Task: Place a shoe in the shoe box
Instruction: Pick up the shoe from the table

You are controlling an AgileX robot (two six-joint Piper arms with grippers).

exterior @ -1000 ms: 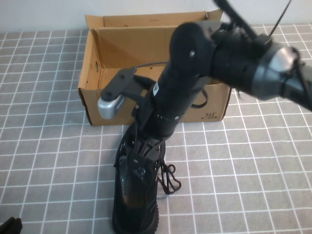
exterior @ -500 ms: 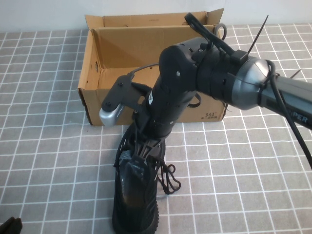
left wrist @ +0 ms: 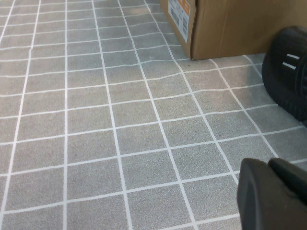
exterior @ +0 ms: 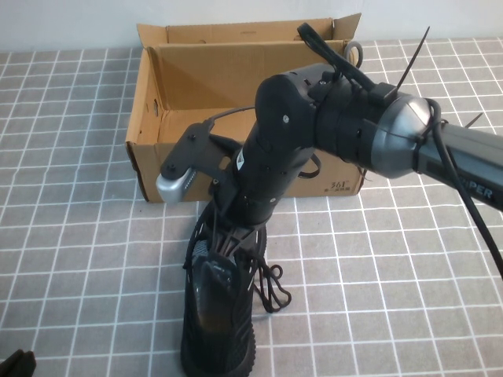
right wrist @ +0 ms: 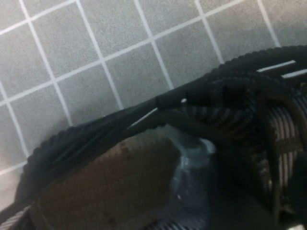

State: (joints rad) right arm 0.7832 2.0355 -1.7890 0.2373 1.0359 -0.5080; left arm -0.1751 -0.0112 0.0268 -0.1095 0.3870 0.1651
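Observation:
The black knit shoe [exterior: 220, 314] lies on the grey tiled table just in front of the shoe box [exterior: 196, 78], heel toward the near edge. The box is brown cardboard, open on top, with a "361" mark on its front right corner. My right gripper [exterior: 233, 236] reaches down from the right into the shoe's opening at the collar. In the right wrist view the shoe [right wrist: 230, 96] and its brown insole fill the lower part of the picture at very close range. My left gripper [left wrist: 276, 191] is shut and rests low at the table's near left corner [exterior: 16, 365], far from the shoe [left wrist: 290, 72].
The box [left wrist: 225, 24] stands at the back of the table with its flaps up. The right arm's forearm and cables [exterior: 369, 118] hang over the box's right half. Bare tiled surface lies to the left and right of the shoe.
The right arm has swung so its forearm lies further left and nearer, and its wrist has sunk slightly lower onto the shoe's opening. The shoe and the left arm have not moved.

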